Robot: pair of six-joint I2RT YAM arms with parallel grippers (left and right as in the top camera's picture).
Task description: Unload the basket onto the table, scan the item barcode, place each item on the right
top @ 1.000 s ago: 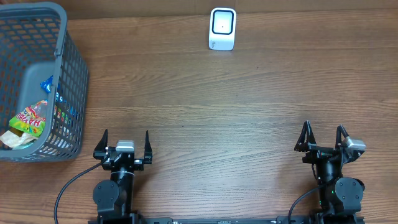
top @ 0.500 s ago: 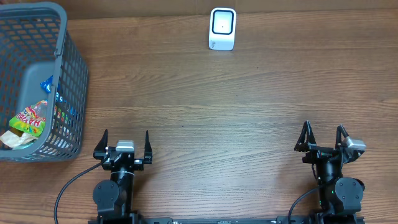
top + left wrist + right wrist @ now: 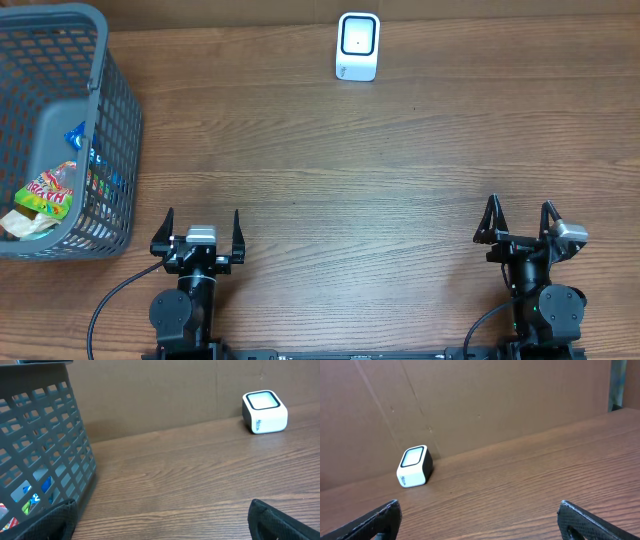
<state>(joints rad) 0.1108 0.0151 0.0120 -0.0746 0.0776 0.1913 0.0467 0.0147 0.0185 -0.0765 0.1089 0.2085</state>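
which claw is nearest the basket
The left claw: it sits just off the grey basket's near corner, while the right claw is at the table's opposite side.

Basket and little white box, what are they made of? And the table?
The basket looks like dull grey moulded plastic: its walls are a stiff grid of square holes. The little white box seems smooth, slightly shiny plastic, with a dark-rimmed pale window on top. The table shows brown wood grain; real wood or printed laminate, I cannot tell.
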